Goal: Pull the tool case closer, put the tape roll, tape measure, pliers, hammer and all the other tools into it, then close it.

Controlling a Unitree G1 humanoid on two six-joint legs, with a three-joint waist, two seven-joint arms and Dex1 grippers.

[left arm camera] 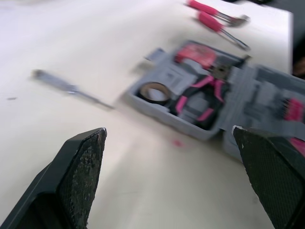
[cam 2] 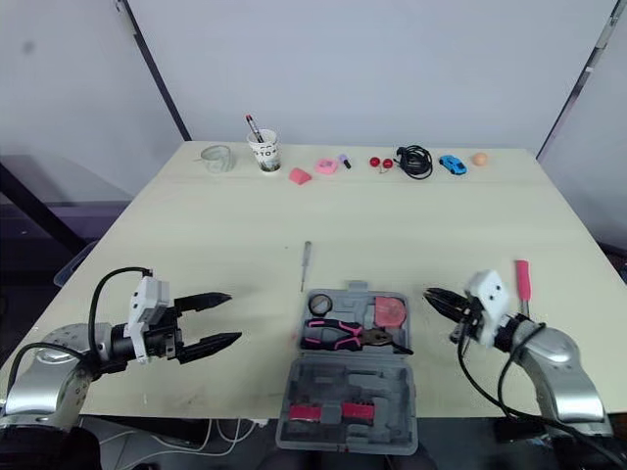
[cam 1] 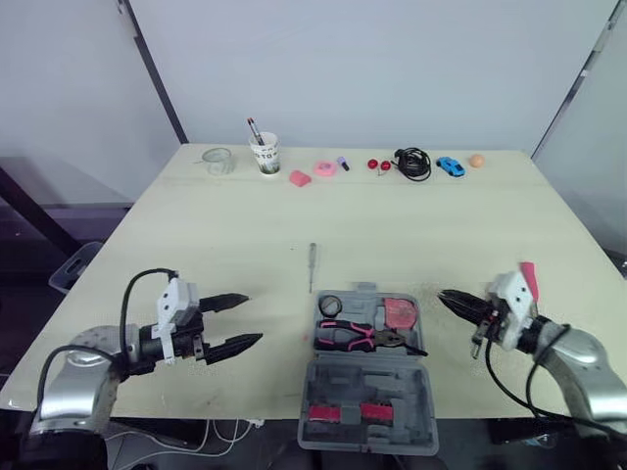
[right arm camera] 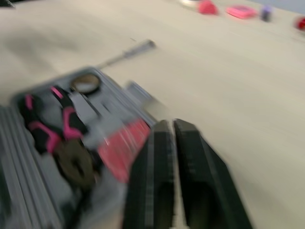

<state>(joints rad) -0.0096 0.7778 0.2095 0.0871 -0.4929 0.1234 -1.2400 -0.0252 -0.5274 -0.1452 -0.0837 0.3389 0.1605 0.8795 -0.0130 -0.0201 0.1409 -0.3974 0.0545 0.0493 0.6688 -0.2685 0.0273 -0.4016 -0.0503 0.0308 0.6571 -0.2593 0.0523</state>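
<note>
The left tool hovered with fingers spread wide and the right tool clenched on nothing, flanking the open tool case at the near edge of the pale surface. Inside, the pliers lay crosswise, nose toward the robot's right. Beyond, a screwdriver ran lengthwise toward the plain grey wall.

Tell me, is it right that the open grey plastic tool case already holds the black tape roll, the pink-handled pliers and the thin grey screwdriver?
Not quite. The open grey plastic tool case holds the black tape roll and the pink-handled pliers, but the thin grey screwdriver lies on the pale table just beyond it, as the left eye view shows.
</note>
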